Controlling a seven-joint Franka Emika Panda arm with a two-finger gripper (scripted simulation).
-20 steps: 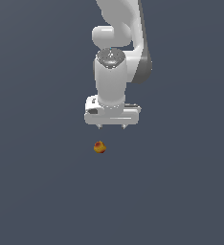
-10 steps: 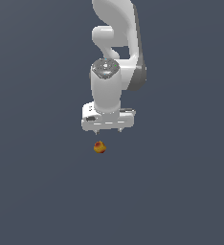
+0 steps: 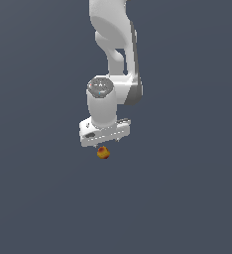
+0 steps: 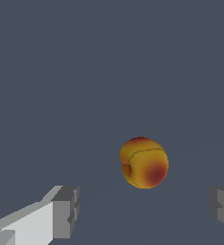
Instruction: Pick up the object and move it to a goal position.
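Observation:
The object (image 3: 103, 153) is a tiny roundish yellow-orange lump with a red patch, lying on the dark grey floor. It shows large in the wrist view (image 4: 143, 162). My white gripper (image 3: 107, 143) hangs just above it, tilted, with its short fingertips barely showing below the hand. In the wrist view the gripper (image 4: 145, 213) is open and empty; one fingertip (image 4: 65, 211) and the other (image 4: 223, 206) stand wide apart, with the object ahead of the gap between them, untouched.
The dark grey floor (image 3: 187, 198) is plain all around. The white arm (image 3: 115, 49) rises above the gripper toward the exterior view's top.
The gripper has moved down and toward the exterior view's left, closing in over the object. The object has not moved.

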